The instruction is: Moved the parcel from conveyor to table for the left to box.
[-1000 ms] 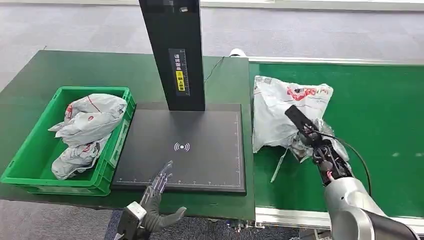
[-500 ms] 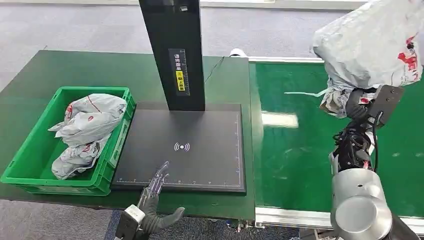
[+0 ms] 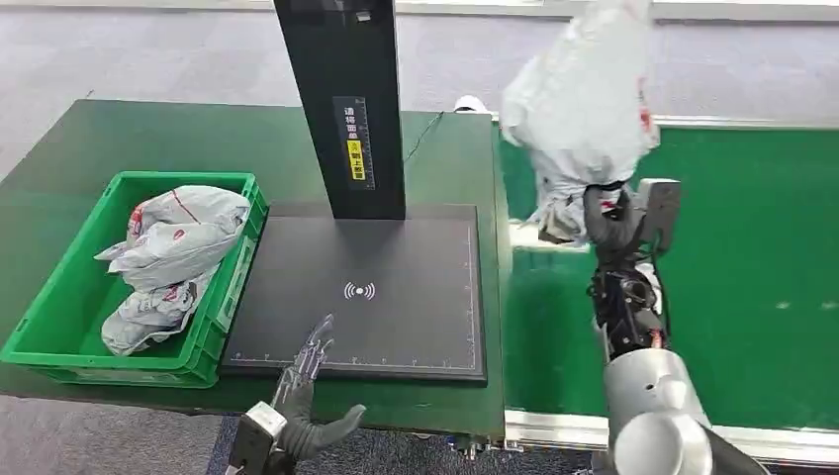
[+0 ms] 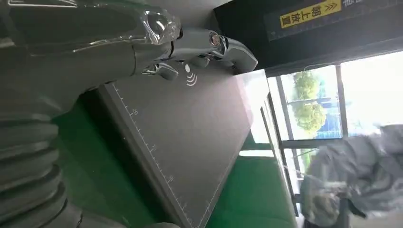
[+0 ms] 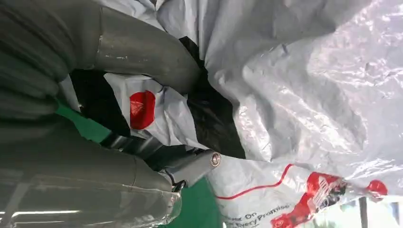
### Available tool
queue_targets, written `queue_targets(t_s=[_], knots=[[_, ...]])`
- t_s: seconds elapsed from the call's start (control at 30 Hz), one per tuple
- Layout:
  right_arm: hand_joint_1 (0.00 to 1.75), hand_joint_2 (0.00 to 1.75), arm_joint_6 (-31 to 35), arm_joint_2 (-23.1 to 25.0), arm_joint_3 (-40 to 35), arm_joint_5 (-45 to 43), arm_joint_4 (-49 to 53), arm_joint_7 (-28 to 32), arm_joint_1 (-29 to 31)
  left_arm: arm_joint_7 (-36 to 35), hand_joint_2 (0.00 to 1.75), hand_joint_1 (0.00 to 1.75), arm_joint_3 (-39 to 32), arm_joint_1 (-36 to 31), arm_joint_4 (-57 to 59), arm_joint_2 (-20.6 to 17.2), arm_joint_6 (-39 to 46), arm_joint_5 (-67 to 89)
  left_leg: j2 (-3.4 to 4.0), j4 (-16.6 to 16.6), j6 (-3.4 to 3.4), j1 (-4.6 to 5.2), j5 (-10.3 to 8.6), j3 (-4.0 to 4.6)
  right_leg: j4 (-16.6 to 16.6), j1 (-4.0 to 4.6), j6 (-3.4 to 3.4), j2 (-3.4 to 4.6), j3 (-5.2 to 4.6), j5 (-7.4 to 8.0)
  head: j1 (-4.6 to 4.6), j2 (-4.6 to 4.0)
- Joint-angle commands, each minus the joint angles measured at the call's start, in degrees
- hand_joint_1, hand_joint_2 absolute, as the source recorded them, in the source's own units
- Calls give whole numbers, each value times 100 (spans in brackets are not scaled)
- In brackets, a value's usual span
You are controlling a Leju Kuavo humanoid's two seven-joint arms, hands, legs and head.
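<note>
Right robot hand (image 3: 610,220) gripped the grey parcel (image 3: 584,109) by its lower end, bag bunched above the fingers, held up in the air over the conveyor (image 3: 752,267) edge, just beside the counter (image 3: 119,139). Left robot hand (image 3: 309,381) sat low at the scan pad's (image 3: 396,297) near edge, fingers spread, holding nothing. Green crate (image 3: 59,297) with bags further left of it

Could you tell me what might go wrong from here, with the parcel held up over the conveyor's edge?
The right robot hand grips only the bunched lower end of the parcel, so the slippery bag could slide out before reaching the black pad. Its loose bulk might brush the black post in passing. The left robot hand rests at the pad's near edge, where the parcel could land on it.
</note>
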State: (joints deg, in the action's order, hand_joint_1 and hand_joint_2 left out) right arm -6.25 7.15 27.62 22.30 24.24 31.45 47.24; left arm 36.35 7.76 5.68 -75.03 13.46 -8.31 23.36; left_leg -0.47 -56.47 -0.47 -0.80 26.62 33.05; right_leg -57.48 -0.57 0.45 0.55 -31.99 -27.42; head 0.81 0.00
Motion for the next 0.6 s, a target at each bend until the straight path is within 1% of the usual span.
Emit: queue_targets(t_s=[0.03, 0.1, 0.17, 0.2, 0.23, 0.27, 0.33, 0.37, 0.4, 0.43, 0.47, 0.6], knots=[[175, 175, -427, 700, -2273, 257, -299, -328, -276, 33, 175, 0, -206, 142, -153, -129, 78, -11, 30, 5, 0, 0, 5, -8, 3, 1, -4, 24, -1, 3, -2, 0], [175, 175, -569, 755, -2554, 255, -322, -437, -314, 37, 175, 0, -305, 248, -337, -136, 96, -35, 38, 5, 0, 0, 7, -8, 2, 2, -5, 30, -3, 3, -2, 0], [175, 175, -553, 768, -2606, 234, -314, -442, -333, 37, 175, 0, -321, 274, -379, -142, 95, -36, 37, 7, 1, -1, 6, -10, 5, 4, -6, 24, 1, 1, -2, 0], [175, 175, -682, 756, -2726, 202, -332, -486, -345, 33, 175, 0, -373, 289, -402, -128, 92, -51, 26, 7, 1, 0, 4, -8, 4, 2, -5, 13, 0, 0, -2, 0], [175, 175, -860, 786, -3021, 172, -344, -597, -407, 32, 175, 0, -433, 291, -415, -103, 82, -57, 21, 5, 1, -1, 3, -4, 4, 3, -5, 9, -1, -1, -2, 0], [175, 175, -832, 810, -3031, 177, -347, -595, -431, 32, 175, 0, -436, 290, -416, -105, 82, -57, 17, 3, 1, 1, 3, -4, 1, 1, -4, 7, -1, -2, 0, 0], [175, 175, -1058, 882, -3468, 102, -422, -743, -527, 15, 175, 0, -496, 296, -422, -74, 61, -54, 22, 4, 1, -1, 3, -4, 4, 2, -4, 11, 0, 0, -2, 0], [175, 175, -1023, 913, -3481, 106, -432, -746, -565, 15, 175, 0, -497, 301, -424, -74, 61, -55, 20, 4, 1, 0, 4, -4, 2, 1, -4, 12, 1, -1, -4, 0], [175, 175, -1031, 921, -3632, 129, -447, -749, -581, 4, 175, 0, -505, 315, -446, -67, 57, -50, 32, 8, 1, 0, 4, -8, 6, 2, -5, 21, 2, 1, -2, 0], [175, 175, -1069, 925, -3855, 52, -464, -781, -641, -4, 175, 0, -511, 341, -483, -65, 45, -47, 26, 6, 0, 0, 3, -5, 4, 2, -5, 13, 1, -1, -4, 0], [175, 175, -1044, 934, -3909, 35, -474, -791, -684, -8, 175, 0, -512, 348, -496, -64, 45, -46, 29, 10, 0, 0, 3, -12, 7, 2, -7, 13, 5, -1, 0, 0], [175, 175, -1069, 898, -4303, -389, -495, -902, -846, -45, 175, 0, -523, 371, -585, -62, 41, -38, 16, 8, 1, -1, 3, -9, 7, 3, -5, 4, 7, -3, -2, 0]])
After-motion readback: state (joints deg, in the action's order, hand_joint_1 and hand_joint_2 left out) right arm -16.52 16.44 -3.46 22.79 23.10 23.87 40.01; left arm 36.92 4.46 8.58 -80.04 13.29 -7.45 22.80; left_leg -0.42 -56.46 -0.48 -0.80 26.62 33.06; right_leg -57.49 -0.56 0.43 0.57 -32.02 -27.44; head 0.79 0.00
